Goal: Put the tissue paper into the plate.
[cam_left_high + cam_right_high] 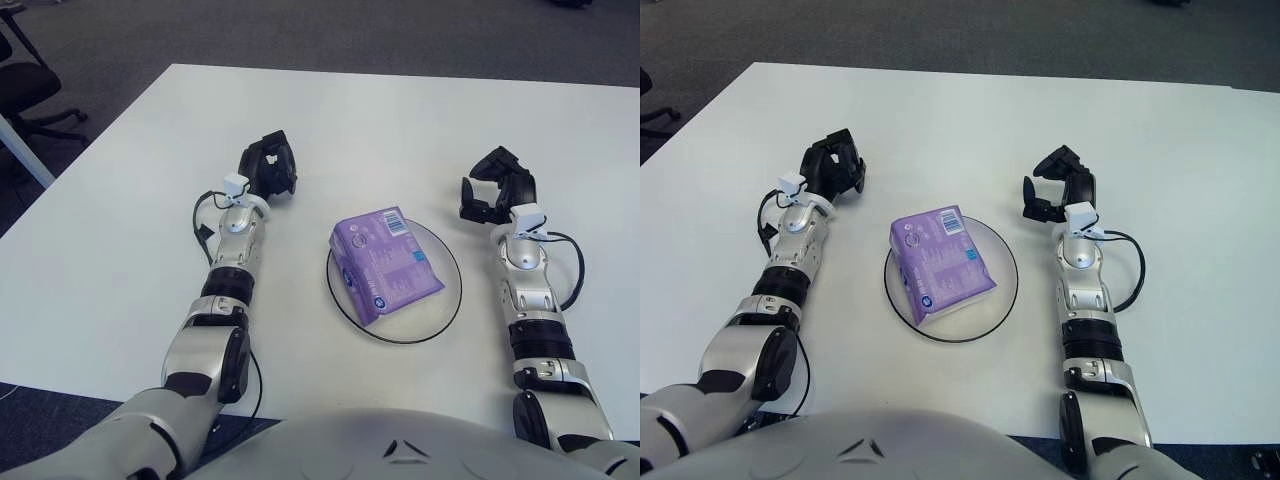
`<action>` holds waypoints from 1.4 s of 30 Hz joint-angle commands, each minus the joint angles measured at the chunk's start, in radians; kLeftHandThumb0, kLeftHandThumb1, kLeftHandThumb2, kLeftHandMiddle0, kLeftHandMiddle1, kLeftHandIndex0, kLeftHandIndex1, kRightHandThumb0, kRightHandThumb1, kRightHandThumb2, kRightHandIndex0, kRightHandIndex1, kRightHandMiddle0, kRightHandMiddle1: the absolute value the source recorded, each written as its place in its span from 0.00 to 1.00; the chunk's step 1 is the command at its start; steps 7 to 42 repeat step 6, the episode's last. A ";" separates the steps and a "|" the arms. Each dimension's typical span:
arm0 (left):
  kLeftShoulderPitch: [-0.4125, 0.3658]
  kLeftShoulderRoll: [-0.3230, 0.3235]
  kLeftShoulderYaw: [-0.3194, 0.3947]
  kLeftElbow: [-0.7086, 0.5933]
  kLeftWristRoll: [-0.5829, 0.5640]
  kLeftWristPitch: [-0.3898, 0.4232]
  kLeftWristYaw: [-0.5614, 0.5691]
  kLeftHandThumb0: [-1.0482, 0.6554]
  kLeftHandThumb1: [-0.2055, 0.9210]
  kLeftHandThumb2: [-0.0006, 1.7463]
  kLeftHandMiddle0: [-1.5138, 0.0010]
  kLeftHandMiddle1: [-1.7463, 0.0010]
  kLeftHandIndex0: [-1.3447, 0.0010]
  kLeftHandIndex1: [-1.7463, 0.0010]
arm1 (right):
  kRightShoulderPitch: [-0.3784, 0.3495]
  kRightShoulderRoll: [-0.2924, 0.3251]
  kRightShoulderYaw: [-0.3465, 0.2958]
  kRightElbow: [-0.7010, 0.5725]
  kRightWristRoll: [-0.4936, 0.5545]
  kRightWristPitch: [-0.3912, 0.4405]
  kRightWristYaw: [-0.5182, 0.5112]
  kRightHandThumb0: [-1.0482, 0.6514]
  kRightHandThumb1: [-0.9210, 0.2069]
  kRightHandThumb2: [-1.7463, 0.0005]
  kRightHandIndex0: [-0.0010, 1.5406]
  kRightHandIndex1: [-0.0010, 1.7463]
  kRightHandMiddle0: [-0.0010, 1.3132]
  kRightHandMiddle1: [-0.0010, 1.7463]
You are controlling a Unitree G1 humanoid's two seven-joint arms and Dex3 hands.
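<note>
A purple tissue pack (386, 262) lies in the clear glass plate (445, 296) at the middle of the white table. My left hand (268, 166) shows to the left of the plate, fingers curled, holding nothing. My right hand (496, 194) shows to the right of the plate, fingers spread and empty. Neither hand touches the pack or the plate.
The white table (400, 120) stretches far beyond the plate. A black office chair (30, 90) stands on the grey carpet off the table's left edge.
</note>
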 commanded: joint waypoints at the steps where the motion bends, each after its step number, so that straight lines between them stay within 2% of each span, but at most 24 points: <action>1: 0.126 -0.064 0.003 0.072 -0.026 0.008 -0.015 0.39 0.69 0.64 0.08 0.00 0.17 0.00 | 0.157 0.075 0.002 0.111 0.026 -0.010 0.007 0.34 0.52 0.26 0.79 1.00 0.45 1.00; 42: 0.130 -0.064 0.002 0.064 -0.025 0.006 -0.018 0.39 0.68 0.64 0.08 0.00 0.17 0.00 | 0.161 0.077 0.000 0.104 0.032 -0.009 0.012 0.34 0.51 0.26 0.79 1.00 0.45 1.00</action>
